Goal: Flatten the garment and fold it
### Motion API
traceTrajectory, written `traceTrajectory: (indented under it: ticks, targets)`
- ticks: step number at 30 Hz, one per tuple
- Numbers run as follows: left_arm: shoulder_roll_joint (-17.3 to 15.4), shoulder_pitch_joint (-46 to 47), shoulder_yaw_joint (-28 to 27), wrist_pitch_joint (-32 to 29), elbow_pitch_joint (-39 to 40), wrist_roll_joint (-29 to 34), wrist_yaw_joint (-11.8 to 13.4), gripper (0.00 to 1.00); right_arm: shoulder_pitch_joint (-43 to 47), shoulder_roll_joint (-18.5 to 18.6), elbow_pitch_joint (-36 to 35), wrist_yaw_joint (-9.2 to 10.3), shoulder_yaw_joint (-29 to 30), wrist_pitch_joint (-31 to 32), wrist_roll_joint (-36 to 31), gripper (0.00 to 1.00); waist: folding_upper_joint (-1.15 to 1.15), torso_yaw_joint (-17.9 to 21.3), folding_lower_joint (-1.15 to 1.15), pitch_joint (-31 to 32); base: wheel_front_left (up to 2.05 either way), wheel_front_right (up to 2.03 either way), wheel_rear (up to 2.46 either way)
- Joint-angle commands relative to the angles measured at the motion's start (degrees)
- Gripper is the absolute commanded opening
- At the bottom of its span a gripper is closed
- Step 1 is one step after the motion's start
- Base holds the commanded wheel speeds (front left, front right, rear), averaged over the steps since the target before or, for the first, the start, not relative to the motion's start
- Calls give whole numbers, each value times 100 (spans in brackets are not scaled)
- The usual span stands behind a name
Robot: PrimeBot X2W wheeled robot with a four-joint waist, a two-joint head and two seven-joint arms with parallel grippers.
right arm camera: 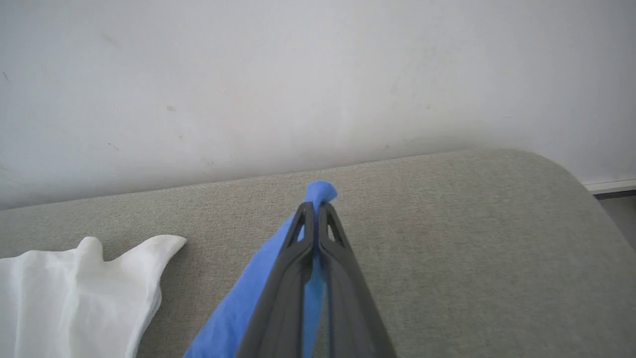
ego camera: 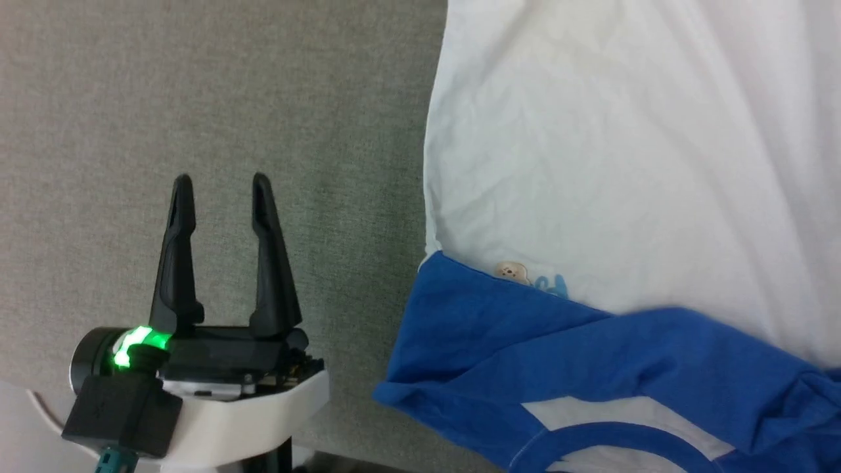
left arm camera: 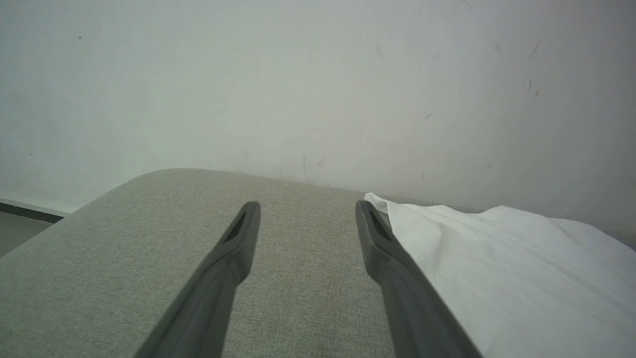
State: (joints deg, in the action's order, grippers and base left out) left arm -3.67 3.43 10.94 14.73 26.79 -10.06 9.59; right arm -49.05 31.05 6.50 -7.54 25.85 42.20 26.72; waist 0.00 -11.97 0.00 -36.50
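Observation:
The garment [ego camera: 591, 164] is a white T-shirt with blue sleeves, lying on the grey-green padded surface at the right of the head view. Its blue sleeve [ego camera: 499, 328] and blue neck trim lie at the near edge, with small light-blue lettering above. My left gripper [ego camera: 222, 177] stands open over bare padding, left of the shirt. In the left wrist view the left gripper [left arm camera: 307, 205] has the white cloth [left arm camera: 497, 268] just beside its right finger. My right gripper [right arm camera: 316, 205] is shut on a fold of blue fabric [right arm camera: 238, 308], whose tip sticks out past the fingertips.
The padded surface [ego camera: 197, 85] ends in a rounded edge against a pale wall [left arm camera: 318, 74]. A strip of floor and baseboard [left arm camera: 25, 211] shows beyond the left corner. A white corner of the shirt [right arm camera: 99, 278] lies left of the right gripper.

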Motion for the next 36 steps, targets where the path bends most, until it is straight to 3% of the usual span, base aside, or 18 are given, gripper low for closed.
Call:
traceTrajectory:
  ticks: [1,12,22,29,36]
  targets:
    - [-37,-97,-69,27,-20,-15,-45,100,152,91,9,5,169,-69,52,0,0,406,0,655,0,0,0]
    - [-272,-683,-443,1,-65,-222,-97,100,1590,135,324,5,1778,-483,192,0,0,750,0,1482,0,0,0]
    - [-442,-997,-637,-197,153,-324,-58,100,2474,28,440,5,2652,-893,246,0,0,848,0,1943,0,0,0]
    - [-486,-1143,-674,-287,202,-416,-56,100,2741,-95,393,5,2653,-1023,233,0,0,842,0,2234,0,0,0]
    - [-547,-1235,-704,-376,265,-459,-52,100,2968,-331,-369,5,2018,-992,582,0,0,805,0,2420,0,0,0]
